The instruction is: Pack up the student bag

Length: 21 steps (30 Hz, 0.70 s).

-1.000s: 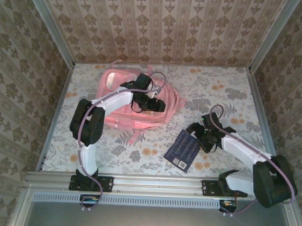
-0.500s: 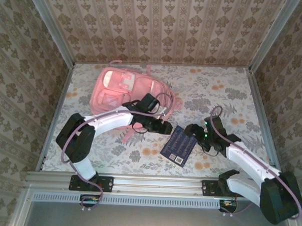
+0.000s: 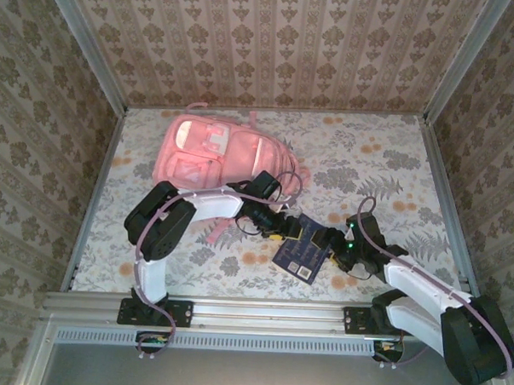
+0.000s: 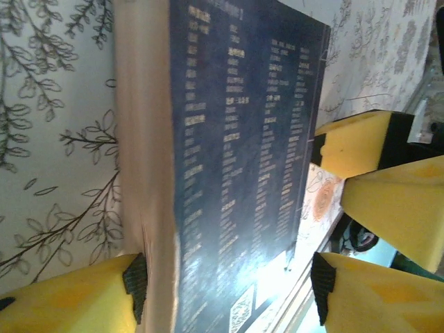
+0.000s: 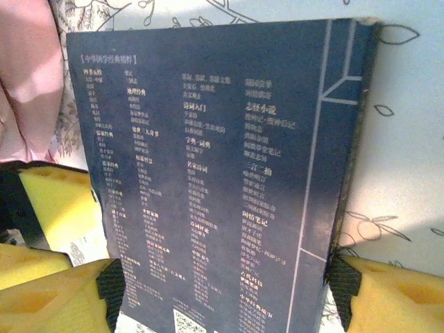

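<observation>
Left arm swung off the student bag [image 3: 209,152] over the last 1 second, and the left gripper [image 4: 225,284] now sits at the dark blue book [image 5: 208,173]. Its jaws are spread wide, with 1 yellow pad on each side of the book's left long edge. Can't tell if those pads are actually squeezing or just straddling it.

The right gripper [image 5: 225,288] crept in a bit too. It's opened about as wide as the book, with both black-tipped pads pressed against the cover's edges, so it has hold of it. The 2 grippers face each other from opposite sides of the book, fingers near but apart.

Book lies printed cover up, with a QR code at its front end, on the floral table [image 3: 387,155] near the front rail. The bag lies flat at the back left of the table, behind the book and not touching it.
</observation>
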Each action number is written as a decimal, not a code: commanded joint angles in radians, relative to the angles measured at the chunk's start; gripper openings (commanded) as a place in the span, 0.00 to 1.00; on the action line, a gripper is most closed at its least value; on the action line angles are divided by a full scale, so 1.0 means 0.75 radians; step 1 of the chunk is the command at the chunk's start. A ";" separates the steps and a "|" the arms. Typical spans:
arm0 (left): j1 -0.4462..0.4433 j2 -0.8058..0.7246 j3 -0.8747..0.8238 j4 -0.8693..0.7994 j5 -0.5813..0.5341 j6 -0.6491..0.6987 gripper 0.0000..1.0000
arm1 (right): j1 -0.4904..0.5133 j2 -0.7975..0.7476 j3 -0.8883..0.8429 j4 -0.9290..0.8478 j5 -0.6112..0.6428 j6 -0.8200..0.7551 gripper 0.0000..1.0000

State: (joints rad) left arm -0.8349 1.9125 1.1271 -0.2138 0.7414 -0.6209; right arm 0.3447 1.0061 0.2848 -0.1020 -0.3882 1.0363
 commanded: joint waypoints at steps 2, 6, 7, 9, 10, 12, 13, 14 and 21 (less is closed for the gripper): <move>-0.002 0.045 0.014 0.135 0.124 -0.084 0.62 | 0.004 0.081 -0.029 0.180 -0.069 0.057 0.77; -0.003 0.047 -0.009 0.220 0.178 -0.136 0.54 | 0.003 0.137 -0.040 0.245 -0.069 0.081 0.74; -0.001 0.041 -0.009 0.228 0.185 -0.140 0.50 | 0.003 0.142 -0.043 0.251 -0.064 0.084 0.73; -0.001 0.029 -0.007 0.231 0.192 -0.141 0.41 | 0.003 0.147 -0.044 0.247 -0.050 0.083 0.72; 0.000 0.024 -0.007 0.223 0.192 -0.136 0.35 | 0.003 0.146 -0.044 0.247 -0.047 0.081 0.71; 0.004 0.017 0.000 0.198 0.179 -0.123 0.26 | 0.003 0.140 -0.043 0.237 -0.044 0.078 0.71; 0.007 0.013 0.000 0.190 0.173 -0.118 0.23 | 0.003 0.132 -0.044 0.227 -0.039 0.073 0.71; 0.010 0.009 -0.002 0.180 0.167 -0.109 0.19 | 0.002 0.123 -0.044 0.213 -0.032 0.071 0.71; 0.048 -0.064 -0.049 0.253 0.204 -0.140 0.03 | -0.010 0.006 -0.059 0.138 -0.009 0.025 0.84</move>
State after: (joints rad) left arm -0.8165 1.9285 1.1164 -0.0700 0.8501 -0.7124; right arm 0.3428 1.0485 0.2657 0.0326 -0.4072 1.0718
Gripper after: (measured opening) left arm 0.062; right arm 0.812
